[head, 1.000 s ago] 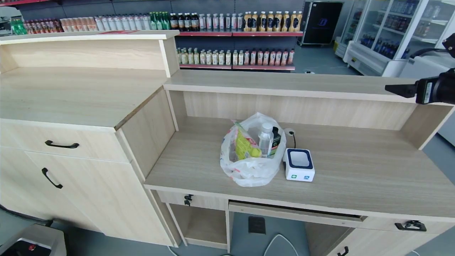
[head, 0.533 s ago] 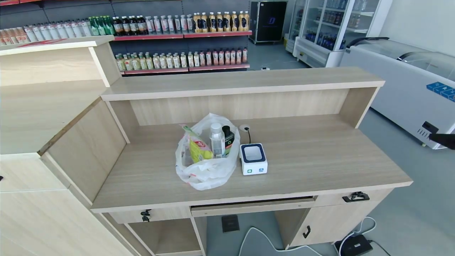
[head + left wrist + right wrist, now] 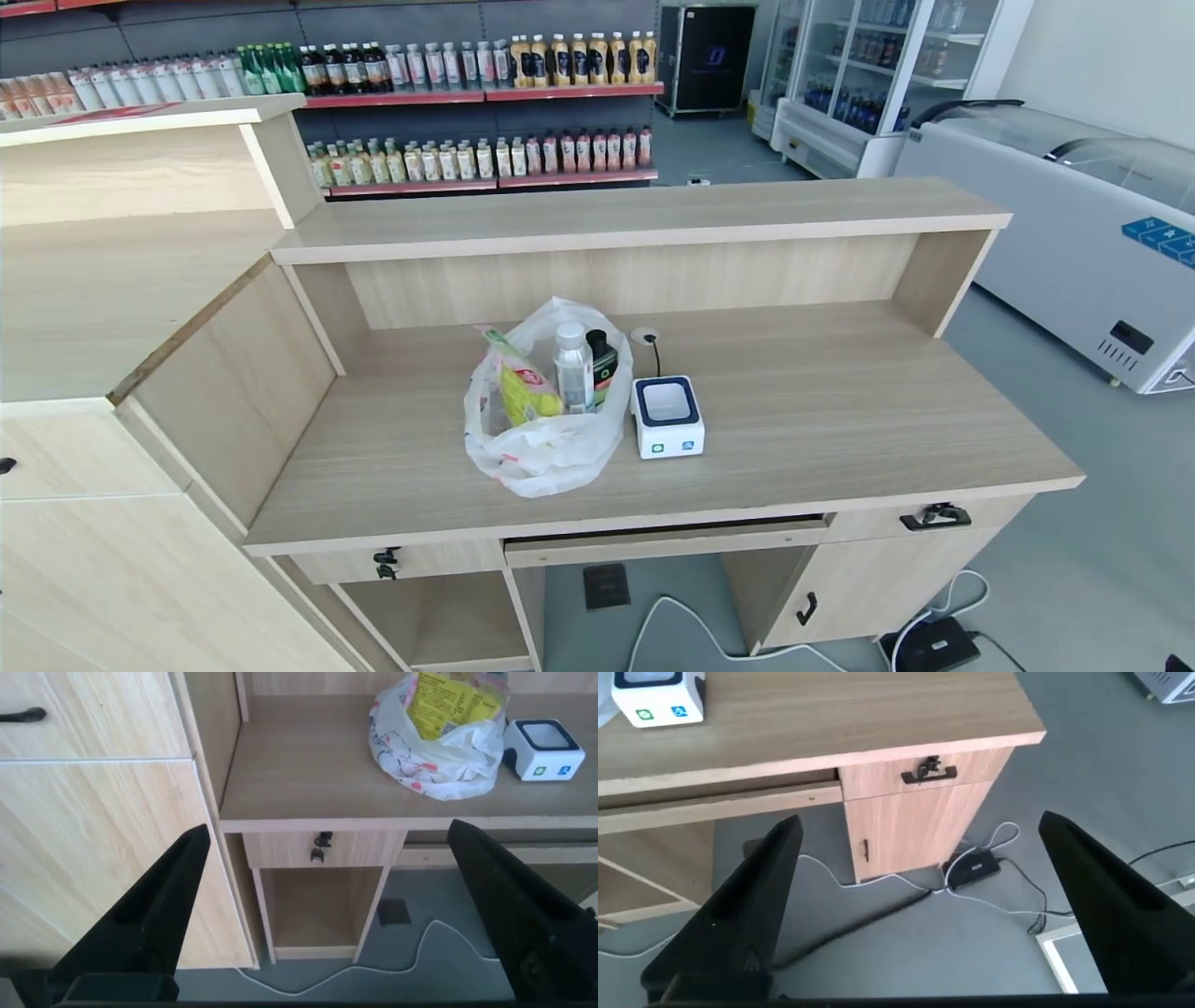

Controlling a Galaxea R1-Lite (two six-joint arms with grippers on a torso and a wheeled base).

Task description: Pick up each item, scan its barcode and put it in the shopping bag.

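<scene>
A white plastic shopping bag sits on the lower desk surface. In it are a yellow snack packet, a clear bottle and a dark bottle. A white barcode scanner stands right beside the bag. My left gripper is open and holds nothing, low in front of the desk, with the bag and scanner beyond it. My right gripper is open too and holds nothing, above the floor by the desk's right front corner, the scanner far off.
A raised shelf backs the desk, and a taller counter adjoins on the left. Drawers with locks and a cabinet door sit under the desktop. Cables and a power brick lie on the floor. A chest freezer stands to the right.
The head camera has swung, so the whole scene shifted left. My right gripper dropped from beside the upper shelf down along the right edge and out of the head view.
</scene>
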